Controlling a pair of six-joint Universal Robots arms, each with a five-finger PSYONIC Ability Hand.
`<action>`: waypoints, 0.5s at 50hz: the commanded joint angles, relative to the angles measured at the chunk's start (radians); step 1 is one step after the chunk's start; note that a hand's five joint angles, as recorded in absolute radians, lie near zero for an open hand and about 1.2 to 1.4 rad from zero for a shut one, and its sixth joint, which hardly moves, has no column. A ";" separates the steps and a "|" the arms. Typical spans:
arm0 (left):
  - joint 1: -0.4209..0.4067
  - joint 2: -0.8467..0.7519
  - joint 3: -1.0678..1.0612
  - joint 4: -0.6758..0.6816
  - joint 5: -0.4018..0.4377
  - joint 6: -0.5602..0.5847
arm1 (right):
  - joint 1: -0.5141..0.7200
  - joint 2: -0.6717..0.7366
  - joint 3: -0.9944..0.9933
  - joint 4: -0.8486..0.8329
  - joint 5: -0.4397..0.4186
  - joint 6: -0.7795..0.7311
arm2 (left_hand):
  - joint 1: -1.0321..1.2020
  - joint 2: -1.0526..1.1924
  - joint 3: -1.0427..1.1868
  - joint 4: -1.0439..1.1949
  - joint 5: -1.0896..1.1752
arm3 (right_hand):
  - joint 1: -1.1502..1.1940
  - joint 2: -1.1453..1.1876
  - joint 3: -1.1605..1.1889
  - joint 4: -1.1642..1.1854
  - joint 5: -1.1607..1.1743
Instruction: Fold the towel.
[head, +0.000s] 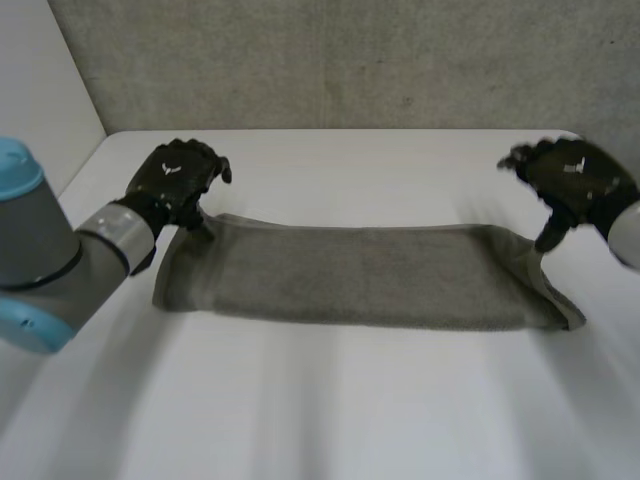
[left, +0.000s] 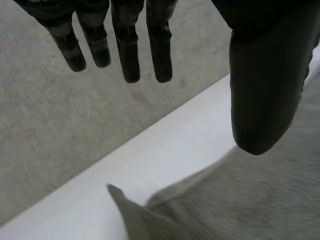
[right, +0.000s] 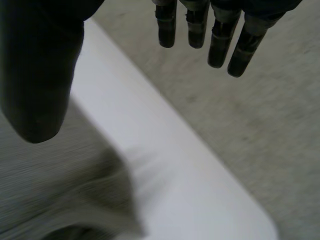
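A grey towel (head: 350, 275) lies as a long folded strip across the white table (head: 320, 400). My left hand (head: 175, 180) hovers just above the towel's far left corner, and in its wrist view the fingers (left: 127, 55) are straight and apart from the thumb, with nothing between them. The towel's corner (left: 240, 200) lies below that hand. My right hand (head: 575, 180) hangs over the far right corner. Its fingers (right: 220, 40) are straight too, and the towel's raised edge (right: 50, 185) sits under its thumb. Neither hand holds cloth.
A grey textured wall (head: 350, 60) rises right behind the table's far edge, close beyond both hands. The left arm's grey and blue joint (head: 30, 250) reaches in over the table's left side. Bare table lies in front of the towel.
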 joint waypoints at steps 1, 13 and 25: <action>-0.015 0.126 -0.200 0.010 -0.009 -0.028 | -0.007 -0.075 0.221 0.120 0.008 -0.240 | -0.050 -0.039 -0.048 -0.054 0.003 | -0.070 -0.075 -0.046 -0.076 -0.064; -0.069 0.183 -0.309 0.077 -0.068 -0.047 | -0.108 -0.029 0.357 0.126 -0.010 -0.353 | -0.050 -0.039 -0.048 -0.054 0.003 | 0.339 0.334 -0.046 -0.076 0.346; -0.064 0.183 -0.320 0.086 -0.078 -0.047 | -0.173 0.080 0.300 0.062 -0.030 -0.368 | -0.056 -0.045 -0.048 -0.054 -0.003 | 0.343 0.337 -0.046 -0.076 0.349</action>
